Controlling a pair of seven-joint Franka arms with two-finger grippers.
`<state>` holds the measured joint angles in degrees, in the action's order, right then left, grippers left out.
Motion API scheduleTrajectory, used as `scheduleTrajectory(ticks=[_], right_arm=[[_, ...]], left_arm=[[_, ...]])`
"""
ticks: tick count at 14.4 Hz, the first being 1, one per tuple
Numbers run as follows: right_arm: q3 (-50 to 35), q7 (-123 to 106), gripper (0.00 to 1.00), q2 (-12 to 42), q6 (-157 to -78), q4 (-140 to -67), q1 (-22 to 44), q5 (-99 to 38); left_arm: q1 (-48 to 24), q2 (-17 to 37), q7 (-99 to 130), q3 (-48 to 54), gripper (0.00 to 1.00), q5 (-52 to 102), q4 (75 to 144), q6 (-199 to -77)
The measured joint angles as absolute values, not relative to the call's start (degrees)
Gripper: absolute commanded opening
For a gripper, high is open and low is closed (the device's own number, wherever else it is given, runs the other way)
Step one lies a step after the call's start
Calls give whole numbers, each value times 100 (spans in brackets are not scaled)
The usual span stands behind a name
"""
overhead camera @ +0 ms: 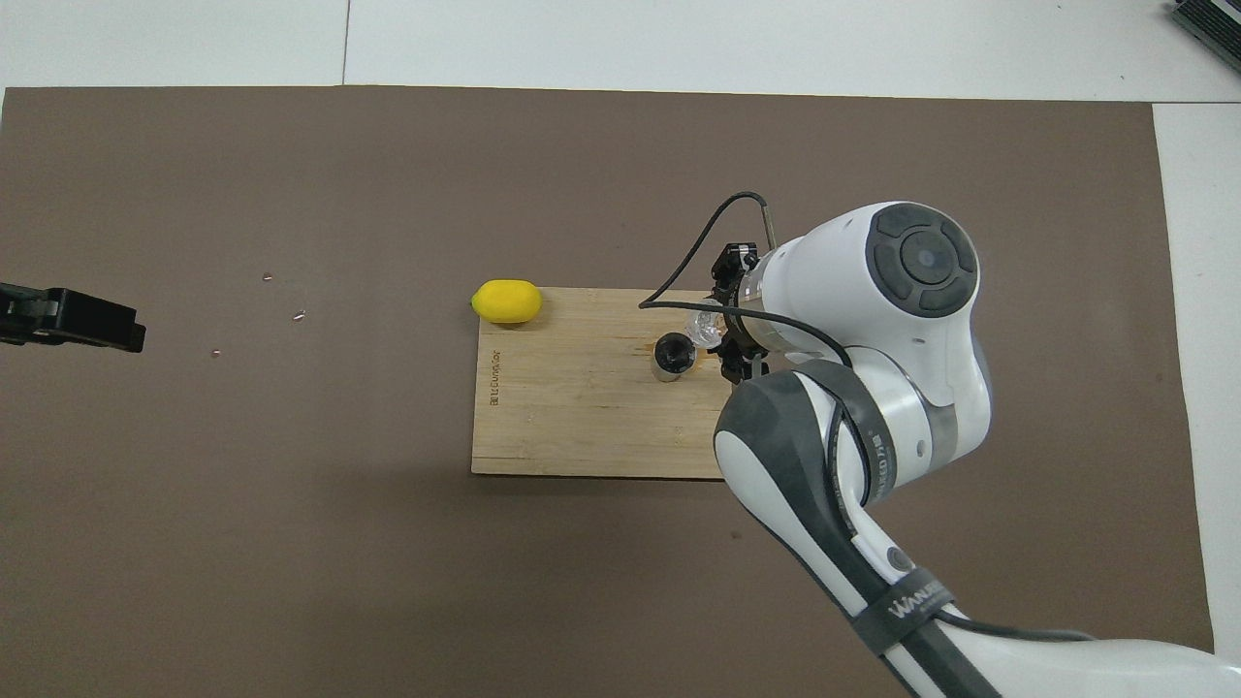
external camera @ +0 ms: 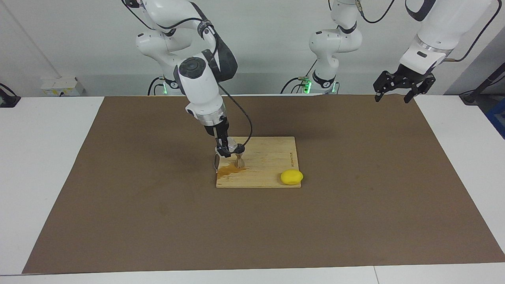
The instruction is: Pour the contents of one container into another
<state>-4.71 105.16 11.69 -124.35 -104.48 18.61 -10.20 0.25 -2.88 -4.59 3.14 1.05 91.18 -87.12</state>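
A metal jigger (external camera: 239,160) (overhead camera: 672,355) stands upright on a wooden cutting board (external camera: 268,157) (overhead camera: 562,417). My right gripper (external camera: 225,149) (overhead camera: 729,334) is shut on a small clear cup (external camera: 232,147) (overhead camera: 705,328). It holds the cup tilted right beside the jigger's top rim, toward the right arm's end of the board. A brown wet stain (external camera: 228,170) lies on the board at the jigger's foot. My left gripper (external camera: 398,85) (overhead camera: 73,318) waits open in the air over the left arm's end of the mat.
A yellow lemon (external camera: 292,177) (overhead camera: 506,301) rests on the board's corner farthest from the robots, toward the left arm's end. The board lies mid-table on a brown mat (external camera: 355,205) (overhead camera: 291,485). Dried white marks (overhead camera: 892,310) spot the mat beside the right arm.
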Motion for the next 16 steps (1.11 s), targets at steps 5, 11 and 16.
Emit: scheduleTrajectory(ticks=[5,11,16], right_arm=[[-455,9891,0,1185,-12431,-10763,1109,-2371],[-437,8340,0,1202,-12431,-11438,-59,-3716],[-433,7067,0,1349,-12430,-11834,-760,-4310]], left_arm=[[25,-288,-460,314,100,105,9118,-8712],[25,-288,-460,314,100,105,9118,-8700],[25,-288,-460,315,100,105,9118,-8699]])
